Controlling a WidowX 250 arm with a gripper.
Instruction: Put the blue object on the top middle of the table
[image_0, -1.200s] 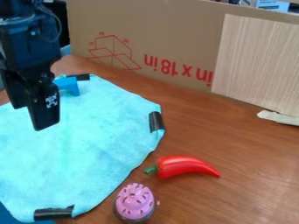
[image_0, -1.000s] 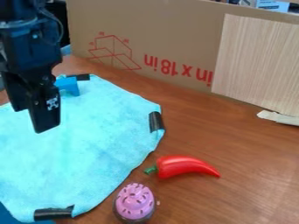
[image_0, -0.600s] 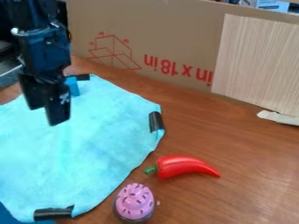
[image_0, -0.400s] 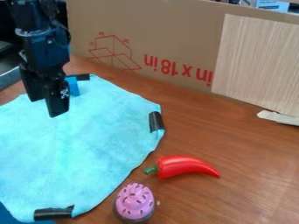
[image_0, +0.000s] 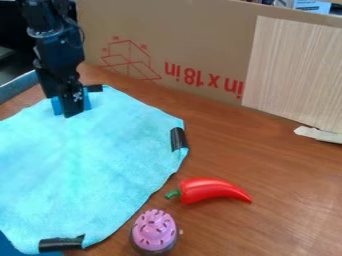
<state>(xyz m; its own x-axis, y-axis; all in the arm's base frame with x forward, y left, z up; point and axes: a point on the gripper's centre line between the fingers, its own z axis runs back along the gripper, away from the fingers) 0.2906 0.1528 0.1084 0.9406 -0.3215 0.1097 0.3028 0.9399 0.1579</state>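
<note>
One black gripper (image_0: 61, 106), seen pointing downward at upper left of view, over the far part of a light blue cloth (image_0: 87, 155). Fingers parted, one tip nearer the camera than the other. Blue object (image_0: 87, 99) located at the cloth's far edge, partly hidden behind the gripper, with blue showing on either side of the nearer finger. Cannot tell contact from mere overlap at this angle. Cloth spread over brown table (image_0: 287, 185), with far black strip (image_0: 95, 88), right-hand black strip (image_0: 178, 139) and near black strip (image_0: 61, 243) along its border. Off the cloth, on bare wood: red pepper (image_0: 212, 190), green stem toward the cloth; just beside it, nearer the camera, purple-topped cupcake (image_0: 154, 230). Upright behind: cardboard (image_0: 200, 40), with pale wood-grain panel (image_0: 294, 70) against its right part.
</note>
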